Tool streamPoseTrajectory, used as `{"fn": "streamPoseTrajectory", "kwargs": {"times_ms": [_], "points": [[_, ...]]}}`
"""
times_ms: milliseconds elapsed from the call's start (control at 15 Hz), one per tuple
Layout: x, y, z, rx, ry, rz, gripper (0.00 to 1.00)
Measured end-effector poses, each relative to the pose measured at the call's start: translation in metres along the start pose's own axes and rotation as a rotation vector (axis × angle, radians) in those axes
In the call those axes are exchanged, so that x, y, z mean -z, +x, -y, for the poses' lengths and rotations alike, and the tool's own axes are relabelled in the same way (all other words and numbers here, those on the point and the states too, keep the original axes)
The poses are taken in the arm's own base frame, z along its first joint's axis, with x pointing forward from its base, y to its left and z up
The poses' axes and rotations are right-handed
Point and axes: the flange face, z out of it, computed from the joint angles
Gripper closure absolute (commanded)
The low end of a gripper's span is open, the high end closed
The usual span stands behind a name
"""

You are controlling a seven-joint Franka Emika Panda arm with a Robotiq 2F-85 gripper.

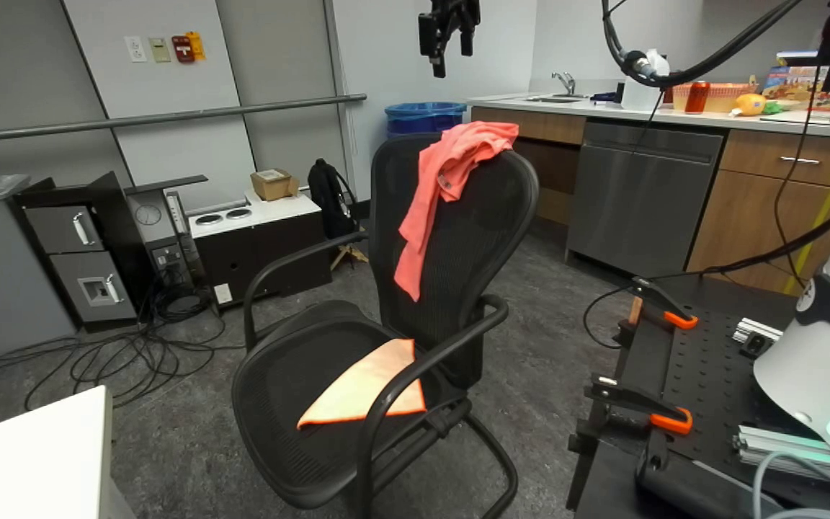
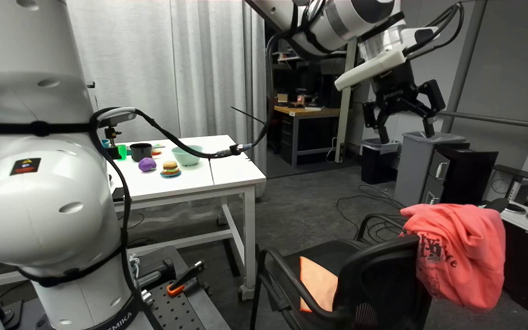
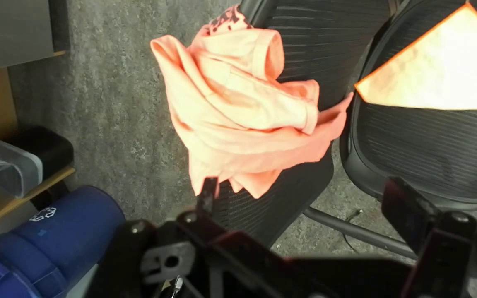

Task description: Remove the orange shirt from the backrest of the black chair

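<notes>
Clerk: In an exterior view, main lot?

Checker: Black chair point(image 1: 418, 317), with armrests. Over the top of its backrest point(image 1: 487, 216): orange shirt point(image 1: 435, 169), coral in tone, a narrow length hanging down the front. On the seat point(image 1: 278, 404): orange cloth point(image 1: 357, 389), brighter edging.

Clerk: Background?

Checker: Blue bin point(image 1: 426, 119); black backpack point(image 1: 327, 198); low white-topped unit point(image 1: 271, 223) bearing a cardboard box point(image 1: 271, 186).

Clerk: Next entry, in an exterior view?

Checker: Orange shirt, broader part hanging behind the backrest, dark lettering point(image 2: 432, 250) on its outer face. End effector point(image 2: 406, 133), black, above the chair, fingers spread. White worktop point(image 2: 227, 169), carrying: mint bowl point(image 2: 186, 158); purple item point(image 2: 147, 164); toy burger point(image 2: 170, 167); black vessel point(image 2: 141, 153); green cup point(image 2: 122, 152).

Clerk: Wrist view?

Checker: Fingers point(image 3: 406, 203) wide apart in the lower part. Orange shirt bunched over the backrest, a sleeve-like opening toward the seat. One fingertip overlaps the garment's edge here; in both exterior views the end effector and shirt stand apart. Orange cloth, upper right; blue bin, lower left.
</notes>
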Motion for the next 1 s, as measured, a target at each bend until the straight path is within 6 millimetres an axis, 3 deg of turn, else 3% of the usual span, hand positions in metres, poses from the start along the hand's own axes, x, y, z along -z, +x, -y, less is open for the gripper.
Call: {"fn": "streamPoseTrajectory", "kwargs": {"times_ms": [333,800,1000], "points": [[-0.034,0.007,0.007,0.052,-0.082,0.045,0.00],[-0.034,0.009,0.008,0.056,-0.085,0.043,0.00],[-0.043,0.011,0.015,0.071,-0.083,0.051,0.00]]}}
